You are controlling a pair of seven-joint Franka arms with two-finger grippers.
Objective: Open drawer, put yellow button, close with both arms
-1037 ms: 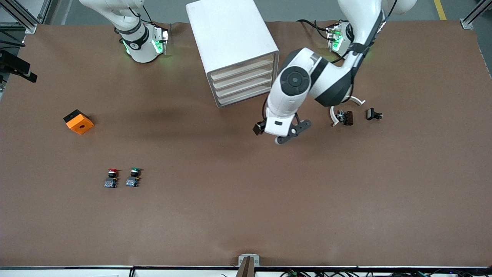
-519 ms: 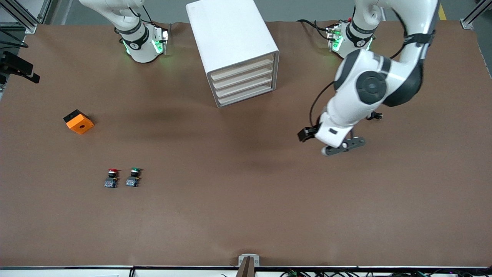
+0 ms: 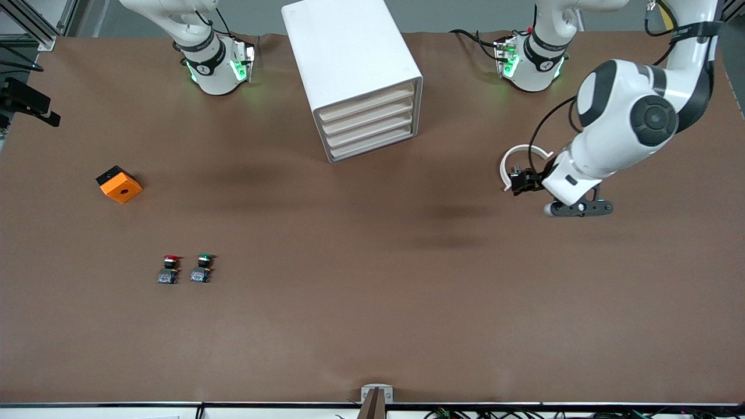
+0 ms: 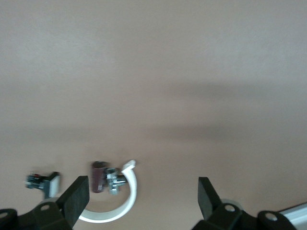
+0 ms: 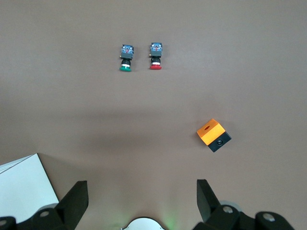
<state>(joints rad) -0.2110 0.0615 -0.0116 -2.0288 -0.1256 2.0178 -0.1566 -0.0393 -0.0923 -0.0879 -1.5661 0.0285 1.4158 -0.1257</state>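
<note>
**A:** Read the table as a clock from the high camera, twelve toward the arms' bases. Where's the drawer?

**B:** At twelve, the topmost drawer of the white cabinet. It sits pushed in flush, like the three below it.

**A:** And the yellow button?

**B:** It shows in no view. Only the red-capped button and the green-capped button stand side by side at about eight, and they are not touching. My guess is that the yellow one is already inside the shut drawer, which would explain a closed front with nothing in either hand (but I can't confirm it).

**A:** The hands?

**B:** The left gripper hangs with its fingers spread and nothing between them. It is over bare table between two and three o'clock, just beside a white C-shaped ring that carries a small brown-and-metal clamp. A little black-and-white part lies near the ring. The right gripper is also spread and empty. It waits high up near its own base, looking down past a corner of the cabinet.

**A:** Why so far from the cabinet?

**B:** Both are clear of the drawer fronts, the left still moving away, so I'd judge the task is at its end or very close.

**A:** Anything else?

**B:** An orange block with a black side and a hole in its top lies at nine, well apart from everything.
</note>
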